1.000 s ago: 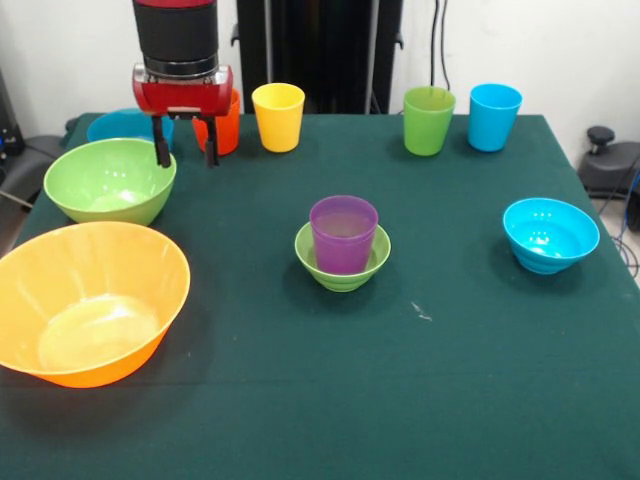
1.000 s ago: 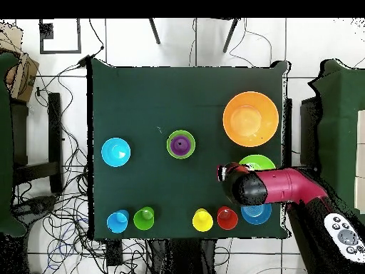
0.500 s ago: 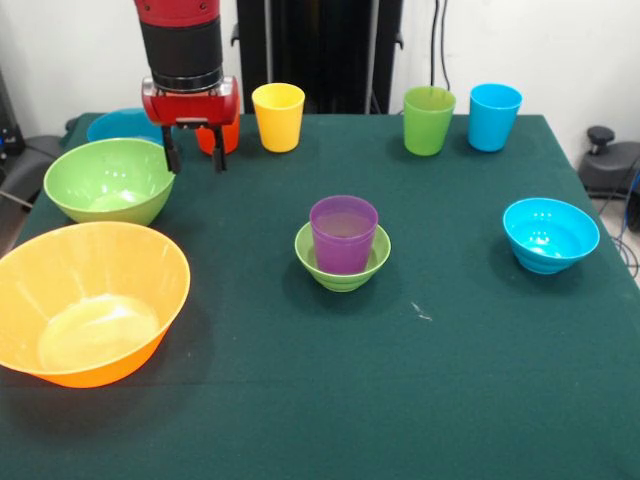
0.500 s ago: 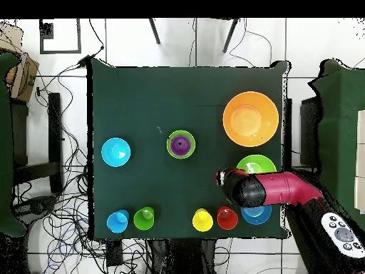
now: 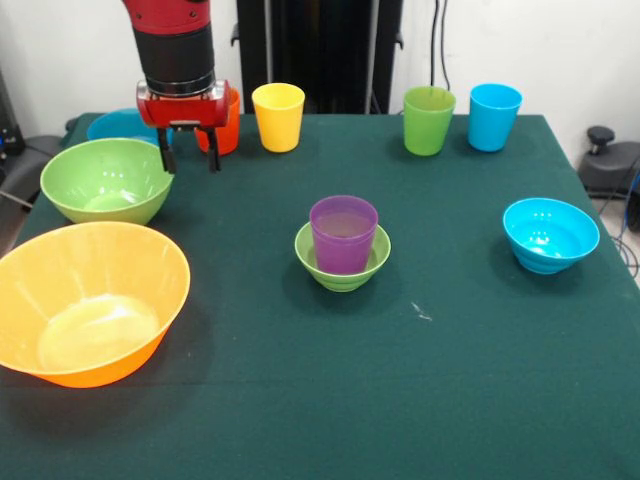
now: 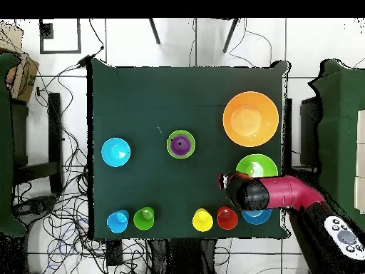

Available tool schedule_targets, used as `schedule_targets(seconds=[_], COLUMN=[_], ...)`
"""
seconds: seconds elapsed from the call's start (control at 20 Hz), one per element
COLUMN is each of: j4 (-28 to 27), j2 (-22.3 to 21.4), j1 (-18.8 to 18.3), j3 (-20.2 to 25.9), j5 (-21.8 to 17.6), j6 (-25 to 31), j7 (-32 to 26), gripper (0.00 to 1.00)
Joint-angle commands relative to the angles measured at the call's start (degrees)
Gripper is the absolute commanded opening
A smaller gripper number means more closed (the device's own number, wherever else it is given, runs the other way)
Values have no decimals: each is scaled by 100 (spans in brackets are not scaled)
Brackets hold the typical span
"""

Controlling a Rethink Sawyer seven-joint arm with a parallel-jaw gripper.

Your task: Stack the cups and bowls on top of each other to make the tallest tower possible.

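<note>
Tool (image 5: 186,158) hangs with its two dark fingers parted and nothing between them, low over the bench (image 5: 450,380), just in front of the orange cup (image 5: 226,120) and close beside the medium green bowl (image 5: 106,180); risk one, in my judgement: a sideways drift would clip that bowl's rim and shove it toward the bench's left edge; risk two: a descent here could come down on the medium green bowl's rim; the medium blue bowl (image 5: 120,125) sits behind the arm, largely hidden. Tower so far is the purple cup (image 5: 343,233) seated in the small green bowl (image 5: 343,262) at bench centre; it looks stable. Small blue bowl (image 5: 550,234) lies near one side edge; green cup (image 5: 428,120) and light blue cup (image 5: 494,116) stand along the far edge. Open room: the wide bare cloth around and in front of the tower.
</note>
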Motion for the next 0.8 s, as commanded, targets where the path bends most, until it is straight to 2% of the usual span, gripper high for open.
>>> schedule_targets(seconds=[0.05, 0.3, 0.8], j4=[-146, -288, -280], j2=[242, 341, 273], j1=[-46, 6, -153], j3=[71, 19, 153], j5=[-395, -501, -399], j6=[-1, -131, 48], j7=[-647, -560, -798], gripper=[100, 100, 100])
